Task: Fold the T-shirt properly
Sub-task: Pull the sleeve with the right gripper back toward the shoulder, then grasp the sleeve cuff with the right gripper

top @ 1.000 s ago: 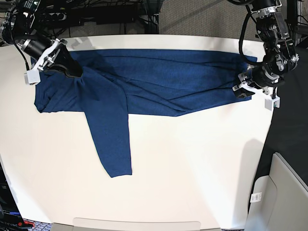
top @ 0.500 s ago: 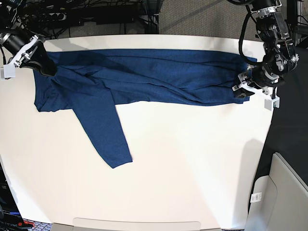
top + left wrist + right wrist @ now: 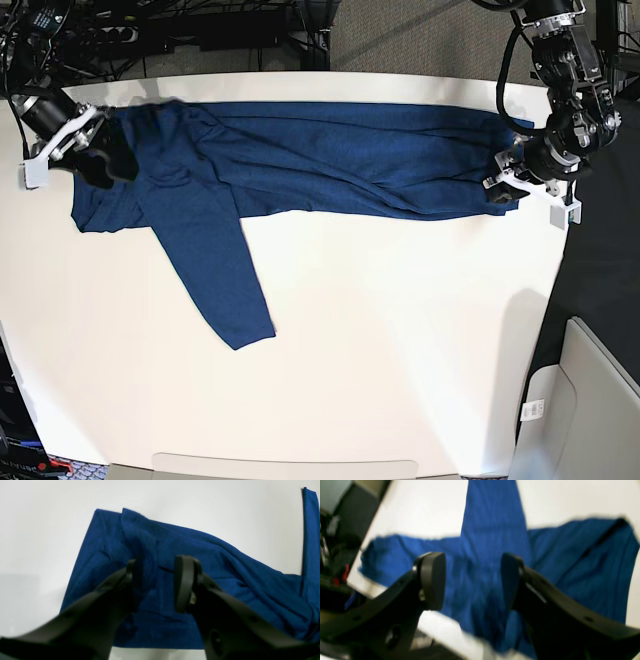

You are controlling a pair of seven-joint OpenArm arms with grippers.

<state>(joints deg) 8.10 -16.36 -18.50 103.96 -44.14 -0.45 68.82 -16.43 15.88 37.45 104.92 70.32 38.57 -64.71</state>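
The left tool (image 3: 155, 585) has its jaws partly apart above one end of the T-shirt (image 3: 300, 160); the right tool (image 3: 472, 580) gapes wide and empty above the other end. The shirt lies along the bench's (image 3: 400, 350) far edge, one sleeve trailing toward the middle

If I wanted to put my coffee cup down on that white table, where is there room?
The near half of the table is bare, right of the hanging sleeve and below the shirt. A smaller bare patch lies left of the sleeve. The far strip is crowded: shirt across it, a pincer at one end, another at the other.
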